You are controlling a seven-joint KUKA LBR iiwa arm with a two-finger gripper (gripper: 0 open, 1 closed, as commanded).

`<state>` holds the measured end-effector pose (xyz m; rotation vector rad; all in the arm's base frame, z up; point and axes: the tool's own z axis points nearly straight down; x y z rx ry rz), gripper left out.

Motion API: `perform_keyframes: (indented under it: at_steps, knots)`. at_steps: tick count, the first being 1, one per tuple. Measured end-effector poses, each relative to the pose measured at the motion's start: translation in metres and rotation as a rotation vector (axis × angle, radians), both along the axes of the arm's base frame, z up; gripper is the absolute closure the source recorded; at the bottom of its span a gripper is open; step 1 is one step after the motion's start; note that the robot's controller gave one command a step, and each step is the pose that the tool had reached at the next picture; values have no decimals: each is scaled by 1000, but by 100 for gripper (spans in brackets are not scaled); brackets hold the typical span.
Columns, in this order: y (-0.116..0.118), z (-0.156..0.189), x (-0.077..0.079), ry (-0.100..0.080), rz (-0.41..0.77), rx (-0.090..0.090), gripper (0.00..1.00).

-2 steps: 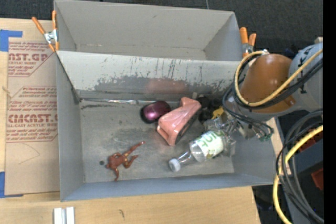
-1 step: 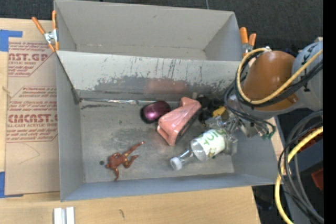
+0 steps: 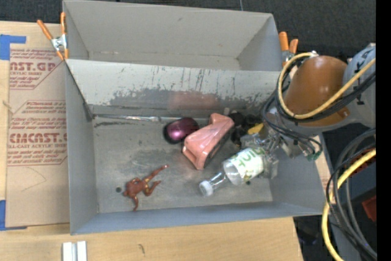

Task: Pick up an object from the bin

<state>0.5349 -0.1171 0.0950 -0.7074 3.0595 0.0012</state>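
Note:
My gripper (image 3: 276, 148) is low at the bin's right wall, right beside the base of a clear plastic bottle (image 3: 239, 169). The bottle has a green-lettered label, lies on its side and points its white cap to the front left. A pink plastic thing (image 3: 206, 140) lies just left of the bottle, tilted. A dark thing with a yellow bit (image 3: 249, 126) sits behind the bottle, close to the gripper. I see nothing held in the gripper.
A purple egg-shaped thing (image 3: 179, 129) lies left of the pink one near the back wall. A reddish-brown toy creature (image 3: 142, 186) lies on the floor at the front left. The arm's orange cover and cables hang over the bin's right rim.

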Motion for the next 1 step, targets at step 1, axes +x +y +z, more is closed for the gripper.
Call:
perform_keyframes:
  at_steps: [1]
  knots:
    - [0,7,0,-2,1,-1,100]
